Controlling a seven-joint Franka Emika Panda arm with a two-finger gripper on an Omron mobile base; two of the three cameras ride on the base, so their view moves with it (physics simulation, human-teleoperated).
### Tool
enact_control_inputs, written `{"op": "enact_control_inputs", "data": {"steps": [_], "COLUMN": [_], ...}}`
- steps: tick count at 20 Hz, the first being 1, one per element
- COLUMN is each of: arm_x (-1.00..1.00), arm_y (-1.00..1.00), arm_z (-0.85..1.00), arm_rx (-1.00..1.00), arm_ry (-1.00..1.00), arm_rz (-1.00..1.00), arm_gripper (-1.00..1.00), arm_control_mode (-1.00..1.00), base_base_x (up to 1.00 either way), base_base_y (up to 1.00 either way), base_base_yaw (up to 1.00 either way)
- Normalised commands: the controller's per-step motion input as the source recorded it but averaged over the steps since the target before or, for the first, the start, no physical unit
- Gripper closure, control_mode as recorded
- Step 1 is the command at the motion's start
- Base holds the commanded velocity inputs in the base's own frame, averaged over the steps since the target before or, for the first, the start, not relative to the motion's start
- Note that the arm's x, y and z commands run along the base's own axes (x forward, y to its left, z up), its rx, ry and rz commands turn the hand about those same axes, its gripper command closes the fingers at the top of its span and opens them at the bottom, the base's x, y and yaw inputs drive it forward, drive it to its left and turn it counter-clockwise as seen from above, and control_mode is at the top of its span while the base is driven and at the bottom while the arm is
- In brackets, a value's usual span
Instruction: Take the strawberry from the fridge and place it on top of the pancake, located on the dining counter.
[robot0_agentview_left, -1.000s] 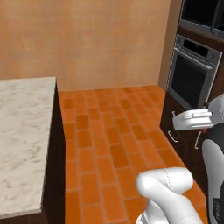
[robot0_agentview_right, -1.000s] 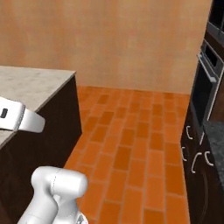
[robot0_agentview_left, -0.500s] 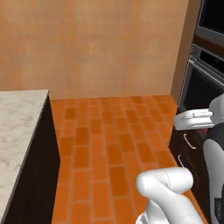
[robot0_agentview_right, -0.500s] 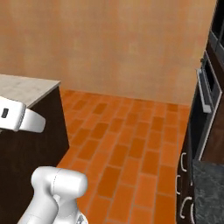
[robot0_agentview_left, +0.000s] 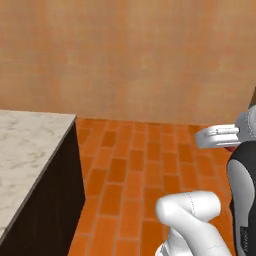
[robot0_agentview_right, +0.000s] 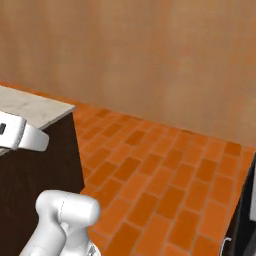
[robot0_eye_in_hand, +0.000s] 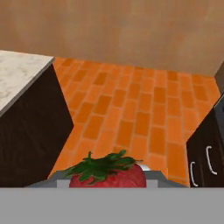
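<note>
The strawberry (robot0_eye_in_hand: 109, 175), bright red with green leaves on top, sits at the bottom of the hand view between the two grey fingers of my gripper (robot0_eye_in_hand: 108, 178), which is shut on it. In the base views my white hand (robot0_agentview_left: 217, 136) (robot0_agentview_right: 20, 135) hangs in the air over the floor, beside the dining counter. The dining counter's marbled top on a dark base shows at the left (robot0_agentview_left: 25, 150) (robot0_agentview_right: 30, 107) (robot0_eye_in_hand: 17, 74), and no dish shows on that corner. The pancake and the fridge are out of view.
Orange brick floor (robot0_agentview_left: 135, 175) stretches ahead to a plain tan wall (robot0_agentview_left: 130, 60). A dark cabinet with light curved handles (robot0_eye_in_hand: 205, 162) stands at the right, and its edge (robot0_agentview_right: 245, 220) also shows in the right base view.
The whole picture has shifted, so the base has moved: the wall oven has slid out of view to the right and the tan wall now faces me. The strawberry stays in the gripper.
</note>
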Motion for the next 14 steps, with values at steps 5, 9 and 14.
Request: {"op": "enact_control_inputs", "data": {"steps": [5, 9, 14], "arm_x": [0.00, 0.00, 0.00], "arm_y": [0.00, 0.00, 0.00], "arm_z": [0.00, 0.00, 0.00], "arm_rx": [0.00, 0.00, 0.00], "arm_ry": [0.00, 0.00, 0.00], "arm_rz": [0.00, 0.00, 0.00], "arm_gripper": [1.00, 1.00, 1.00], "arm_control_mode": [1.00, 1.00, 1.00], "base_base_x": [1.00, 0.97, 0.79], "base_base_y": [-0.61, -0.64, -0.71], "base_base_yaw": [0.54, 0.59, 0.59]}}
